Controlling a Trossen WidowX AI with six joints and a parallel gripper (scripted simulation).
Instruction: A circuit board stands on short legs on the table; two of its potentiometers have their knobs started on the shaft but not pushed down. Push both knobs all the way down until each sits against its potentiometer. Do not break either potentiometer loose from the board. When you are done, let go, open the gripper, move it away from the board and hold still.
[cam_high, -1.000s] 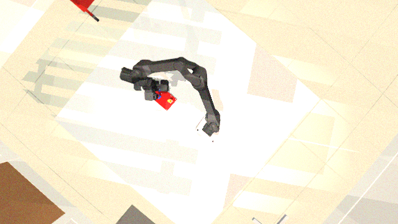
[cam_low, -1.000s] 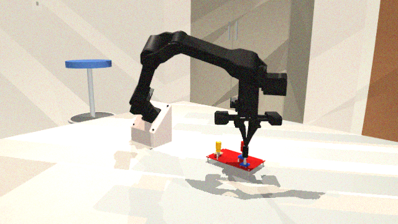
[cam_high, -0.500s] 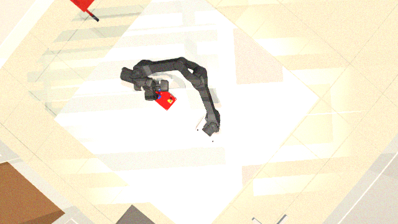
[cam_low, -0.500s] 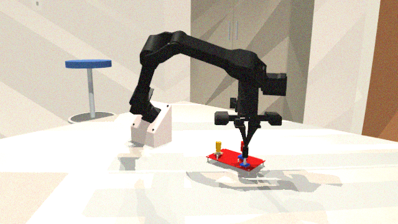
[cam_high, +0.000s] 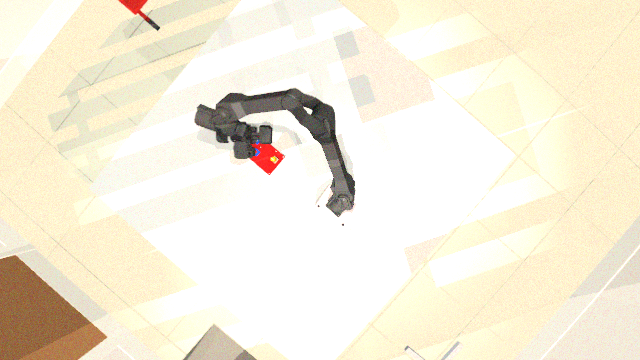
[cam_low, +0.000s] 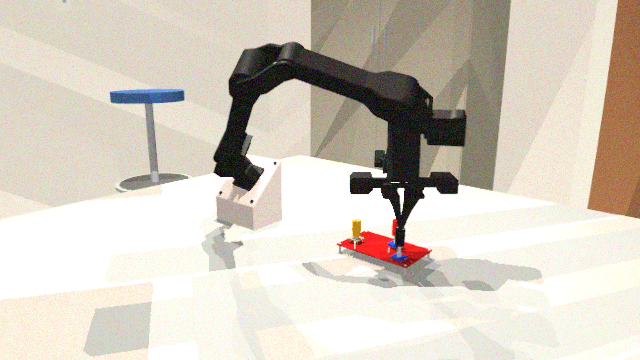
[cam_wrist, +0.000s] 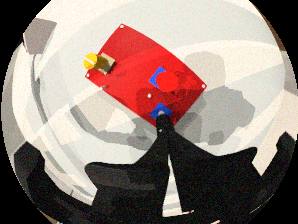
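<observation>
Top view: white table (cam_high: 310, 260) set diagonally on a tan, panelled floor (cam_high: 550, 60), crossed by pale shadow bands; a brown slab (cam_high: 35, 310) at lower left, a red shape (cam_high: 134, 5) at the top edge. Arm (cam_high: 320, 125) curls from its base to a red board (cam_high: 270, 161), hiding the board's near end; a yellow knob (cam_high: 273, 159) shows on the free end. Exterior view: the board (cam_low: 372, 244) stands on short legs on the table (cam_low: 150, 240), well apart from the arm's pale mount (cam_low: 255, 205). Yellow knob (cam_low: 356, 228) upright at the left end. Gripper (cam_low: 400, 231) points straight down, fingers pressed together with nothing between them, tip on a dark knob above a blue part (cam_low: 398, 257); a red knob (cam_low: 394, 223) just behind. Blue stool (cam_low: 147, 96) on the floor behind, grey wall panels, brown door edge (cam_low: 617, 100) right. Wrist view: board (cam_wrist: 133, 52) tilted across the table (cam_wrist: 220, 23); yellow knob (cam_wrist: 92, 62) far left, red knob (cam_wrist: 166, 82) near the middle, closed fingertips meeting at a blue part (cam_wrist: 160, 113) on the near edge.
</observation>
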